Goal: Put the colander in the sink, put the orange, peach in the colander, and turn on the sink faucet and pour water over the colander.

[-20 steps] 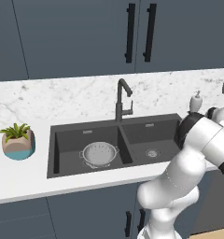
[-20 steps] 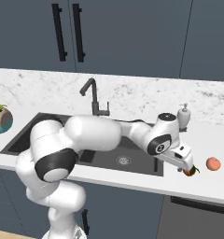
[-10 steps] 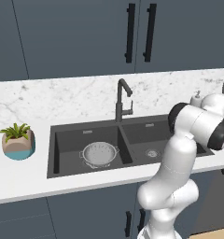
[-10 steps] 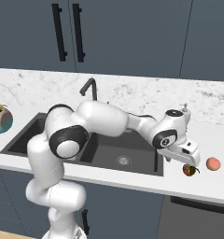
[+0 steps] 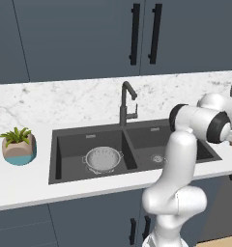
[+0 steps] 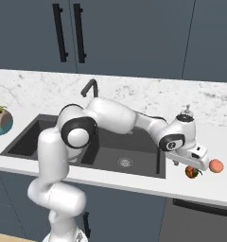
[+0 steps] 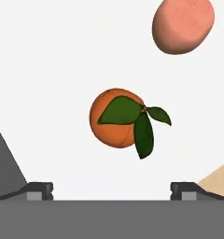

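The orange [image 7: 115,119], with green leaves on top, lies on the white counter straight ahead of my open gripper [image 7: 111,190], between the lines of its two fingertips [image 7: 39,189]. The peach [image 7: 183,24] lies just beyond it. From the right base view the gripper [image 6: 190,166] hangs just over the orange [image 6: 192,172], with the peach [image 6: 215,166] to its right. The colander [image 5: 103,159] sits in the left basin of the sink [image 5: 69,144]. The sink faucet [image 5: 125,103] stands behind the divider, with no water running.
A white soap dispenser [image 6: 185,113] stands on the counter behind my hand. A potted plant [image 5: 19,144] sits at the far left. The counter's front edge runs close to the fruit. My arm arches over the right basin [image 6: 139,160].
My arm's elbow and forearm have swung round above the sink while the hand stayed over the orange. The jaws stayed open and the fruit has not moved.
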Controlling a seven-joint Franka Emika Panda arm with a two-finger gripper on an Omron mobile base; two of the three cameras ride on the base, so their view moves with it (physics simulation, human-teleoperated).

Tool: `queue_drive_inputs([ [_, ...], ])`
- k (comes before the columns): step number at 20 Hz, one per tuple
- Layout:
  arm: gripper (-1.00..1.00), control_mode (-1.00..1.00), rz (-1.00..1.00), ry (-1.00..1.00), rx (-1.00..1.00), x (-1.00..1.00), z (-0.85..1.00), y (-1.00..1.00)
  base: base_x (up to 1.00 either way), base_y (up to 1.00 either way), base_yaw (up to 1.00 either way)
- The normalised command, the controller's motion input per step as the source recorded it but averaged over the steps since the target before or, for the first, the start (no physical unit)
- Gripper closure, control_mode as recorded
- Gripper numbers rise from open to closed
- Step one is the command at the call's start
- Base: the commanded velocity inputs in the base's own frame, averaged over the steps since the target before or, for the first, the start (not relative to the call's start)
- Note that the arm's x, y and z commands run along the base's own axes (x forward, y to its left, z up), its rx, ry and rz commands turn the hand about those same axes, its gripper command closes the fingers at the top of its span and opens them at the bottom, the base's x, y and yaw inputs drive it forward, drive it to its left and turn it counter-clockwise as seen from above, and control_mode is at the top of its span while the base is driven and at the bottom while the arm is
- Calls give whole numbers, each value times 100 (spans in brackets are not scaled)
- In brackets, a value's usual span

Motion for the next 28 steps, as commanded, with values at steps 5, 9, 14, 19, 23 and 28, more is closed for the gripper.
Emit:
queue_drive_inputs([
  [5, -100, -100, 2, 0, 0, 30, -18, -2, 0, 0, 0],
  [9, -100, -100, 2, 0, 0, 22, -26, -3, 0, 0, 0],
  [14, -100, -100, 3, 0, 0, 11, -26, -13, 0, 0, 0],
  [19, -100, -100, 4, 0, 0, 4, -17, -16, 0, 0, 0],
  [23, -100, -100, 2, 0, 0, 0, -13, -8, 0, 0, 0],
  [28, -100, -100, 1, 0, 0, 0, -27, 0, 0, 0, 0],
])
